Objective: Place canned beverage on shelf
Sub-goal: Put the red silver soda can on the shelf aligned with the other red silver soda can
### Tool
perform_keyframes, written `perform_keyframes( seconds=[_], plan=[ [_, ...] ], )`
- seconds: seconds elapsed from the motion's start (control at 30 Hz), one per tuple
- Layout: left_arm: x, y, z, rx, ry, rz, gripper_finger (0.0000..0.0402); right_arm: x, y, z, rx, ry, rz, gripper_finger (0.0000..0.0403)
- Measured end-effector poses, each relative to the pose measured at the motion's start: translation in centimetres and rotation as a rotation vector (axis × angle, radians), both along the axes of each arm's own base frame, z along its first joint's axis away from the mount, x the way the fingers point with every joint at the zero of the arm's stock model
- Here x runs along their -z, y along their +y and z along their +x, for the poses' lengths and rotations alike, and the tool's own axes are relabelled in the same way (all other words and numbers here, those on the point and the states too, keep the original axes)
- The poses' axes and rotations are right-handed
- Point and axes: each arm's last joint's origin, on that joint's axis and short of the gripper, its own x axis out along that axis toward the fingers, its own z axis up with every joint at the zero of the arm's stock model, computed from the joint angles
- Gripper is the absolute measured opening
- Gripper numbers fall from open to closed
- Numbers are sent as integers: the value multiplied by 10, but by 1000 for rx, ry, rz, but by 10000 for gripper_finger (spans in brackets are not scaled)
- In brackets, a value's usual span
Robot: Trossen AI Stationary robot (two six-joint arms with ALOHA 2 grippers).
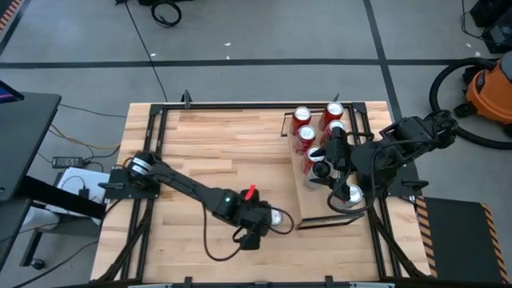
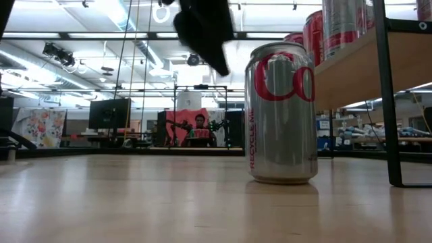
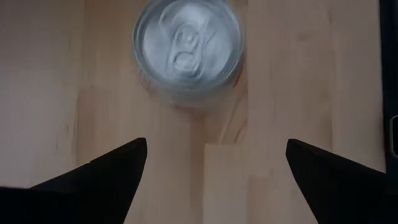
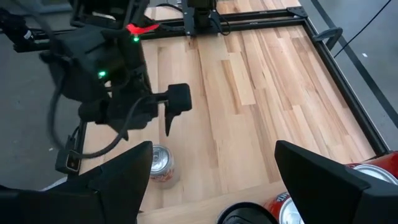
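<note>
Silver can (image 1: 279, 217) upright on the desk (image 1: 208, 152), near the front, just left of the shelf (image 1: 298, 172) and not on it. Low view: can (image 2: 281, 113) standing free on the wood, red lettering on its side, nothing touching it.

Left hand (image 1: 258, 226) poised above and just left of the can, fingers spread wide, released, holding nothing. Left wrist view: can top (image 3: 186, 48) ahead of the two dark fingers (image 3: 99, 180), clear gap between them and the can. Right wrist view: same can (image 4: 160, 164) on the planks below the left hand (image 4: 171, 112).

Right hand (image 1: 346, 192) over the shelf's front part, fingers parted, a black round top and a red can's top showing between them in its own wrist view.

Several red cans (image 1: 306, 136) already on the shelf, clustered at its back end. Low view: shelf board (image 2: 364, 67) raised on a dark leg, cans on top.
</note>
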Motion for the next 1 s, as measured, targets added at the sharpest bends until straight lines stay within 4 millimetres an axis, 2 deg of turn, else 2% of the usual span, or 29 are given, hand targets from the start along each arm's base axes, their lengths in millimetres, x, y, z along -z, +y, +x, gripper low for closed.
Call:
perform_keyframes(
  seconds=[0.17,0.3,0.47,0.77,1.0],
  plan=[
    [20,8,-3,-30,-77,-68,396,0,-1,1,5,-1,1,348],
    [46,8,-3,-10,-140,-105,396,0,-3,2,32,-4,18,348],
    [76,18,-7,-47,-202,-150,396,0,-5,2,59,-7,44,348],
    [106,33,-14,-110,-382,-269,396,-2,-5,3,90,-31,60,348],
    [113,34,-17,-86,-468,-273,396,-2,-7,4,120,-37,61,348]
  ],
)
